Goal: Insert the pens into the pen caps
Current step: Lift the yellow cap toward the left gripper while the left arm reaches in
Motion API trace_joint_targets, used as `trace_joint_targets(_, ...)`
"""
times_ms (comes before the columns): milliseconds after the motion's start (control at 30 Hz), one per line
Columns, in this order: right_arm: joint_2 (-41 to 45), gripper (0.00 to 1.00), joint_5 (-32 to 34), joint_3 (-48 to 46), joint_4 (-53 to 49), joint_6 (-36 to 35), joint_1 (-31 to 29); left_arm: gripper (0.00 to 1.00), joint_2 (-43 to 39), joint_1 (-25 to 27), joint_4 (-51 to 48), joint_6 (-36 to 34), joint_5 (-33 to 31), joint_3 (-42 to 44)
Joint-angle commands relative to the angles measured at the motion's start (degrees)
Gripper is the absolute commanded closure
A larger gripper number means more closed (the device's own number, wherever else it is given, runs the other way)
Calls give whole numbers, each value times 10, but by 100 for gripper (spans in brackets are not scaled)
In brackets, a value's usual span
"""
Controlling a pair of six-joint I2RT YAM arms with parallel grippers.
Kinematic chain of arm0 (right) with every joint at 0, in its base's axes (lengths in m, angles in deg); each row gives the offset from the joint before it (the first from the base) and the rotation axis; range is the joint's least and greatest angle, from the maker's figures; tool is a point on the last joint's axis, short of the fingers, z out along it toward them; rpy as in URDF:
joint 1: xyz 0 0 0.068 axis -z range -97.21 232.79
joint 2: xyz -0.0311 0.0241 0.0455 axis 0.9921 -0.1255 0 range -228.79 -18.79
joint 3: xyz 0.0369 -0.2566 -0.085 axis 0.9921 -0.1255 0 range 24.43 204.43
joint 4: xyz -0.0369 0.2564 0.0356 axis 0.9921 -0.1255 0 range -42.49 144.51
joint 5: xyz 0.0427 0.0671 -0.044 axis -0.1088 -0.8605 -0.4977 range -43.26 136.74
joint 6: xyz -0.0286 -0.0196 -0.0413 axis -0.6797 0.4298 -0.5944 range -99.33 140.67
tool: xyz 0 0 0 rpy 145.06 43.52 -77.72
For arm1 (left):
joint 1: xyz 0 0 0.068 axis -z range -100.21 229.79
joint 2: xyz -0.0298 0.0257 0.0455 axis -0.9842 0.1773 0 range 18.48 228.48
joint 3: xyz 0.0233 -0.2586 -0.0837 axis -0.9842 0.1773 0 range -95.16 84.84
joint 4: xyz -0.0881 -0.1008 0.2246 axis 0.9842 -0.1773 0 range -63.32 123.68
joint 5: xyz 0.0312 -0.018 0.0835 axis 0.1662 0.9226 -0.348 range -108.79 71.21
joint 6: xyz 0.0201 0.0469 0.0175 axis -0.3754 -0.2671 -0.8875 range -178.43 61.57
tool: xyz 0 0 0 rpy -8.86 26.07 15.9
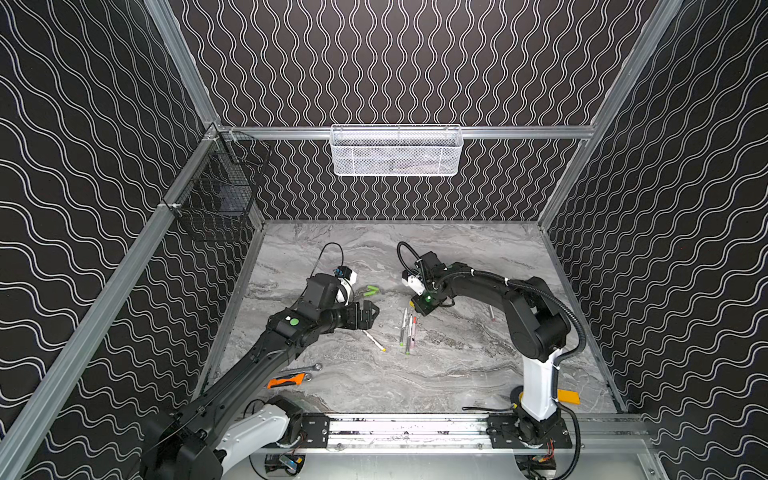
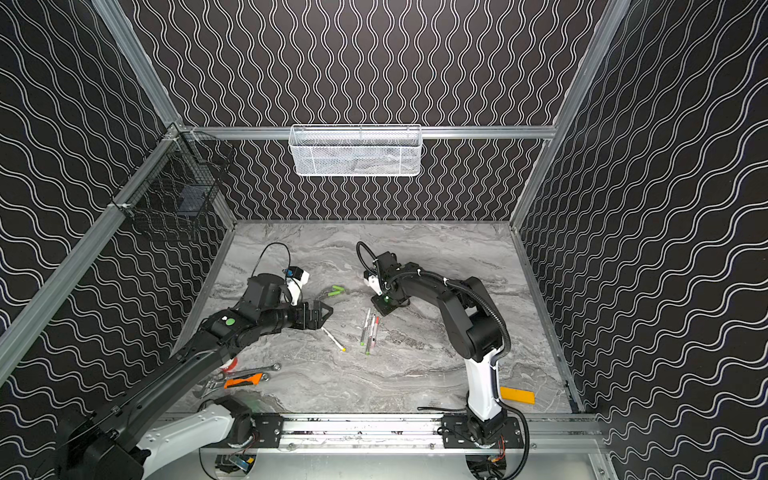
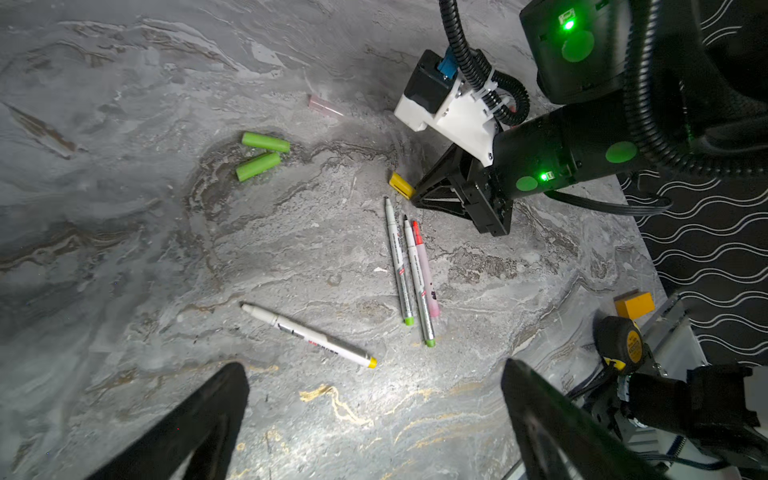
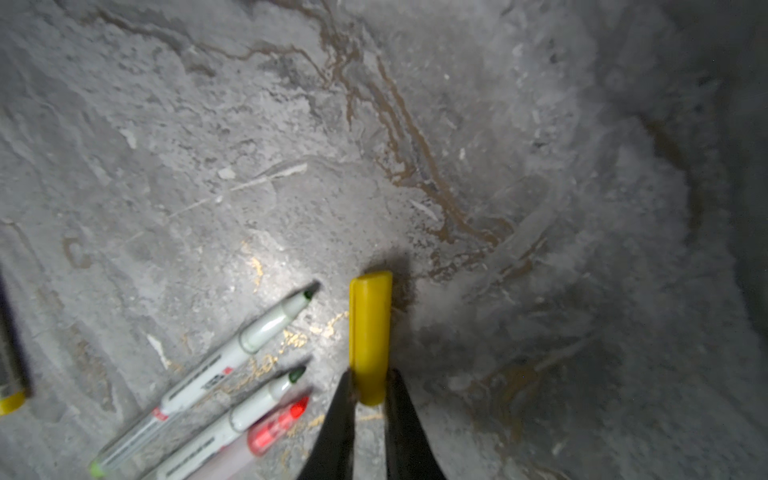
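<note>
The short, glossy yellow plastic pen cap [image 4: 370, 332] sits down at the grey marbled tabletop [image 4: 208, 124], one end clenched in the right gripper [image 4: 369, 399], just beside the tips of three uncapped marker pens [image 4: 232, 374] lying side by side. Their barrels carry black and red print, too blurred to read. The left gripper [image 3: 374, 415] hangs spread wide above a lone white yellow-ended pen [image 3: 309, 334].

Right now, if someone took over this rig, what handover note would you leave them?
Left gripper: open, empty, above the table near the yellow-ended pen.
Right gripper: shut on the yellow cap, which lies on the table.
Two green caps lie loose, side by side; two green-tipped pens and a red-tipped pen lie together beside the right gripper.
Done: no pen capped.
Left: lift the yellow cap, fit its pen, then cap the rest.
</note>
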Motion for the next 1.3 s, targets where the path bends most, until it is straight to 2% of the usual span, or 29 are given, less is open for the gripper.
trace_joint_targets(0, 17, 86, -24, -11, 23, 11, -1, 1, 3, 4, 49, 14, -4, 5)
trace_joint_targets(333, 57, 88, -61, -40, 49, 26, 0, 1, 2, 8, 110, 23, 23, 36)
trace_joint_targets(500, 112, 88, -90, -69, 77, 32, 0, 1, 5, 9, 138, 23, 50, 49)
trace_joint_targets(833, 221, 87, -181, -81, 110, 65, 0, 1, -34, 10, 192, 20, 94, 40)
trace_joint_targets(1267, 339, 86, -310, -95, 171, 109, -1, 2, -26, 9, 262, 24, 176, 4)
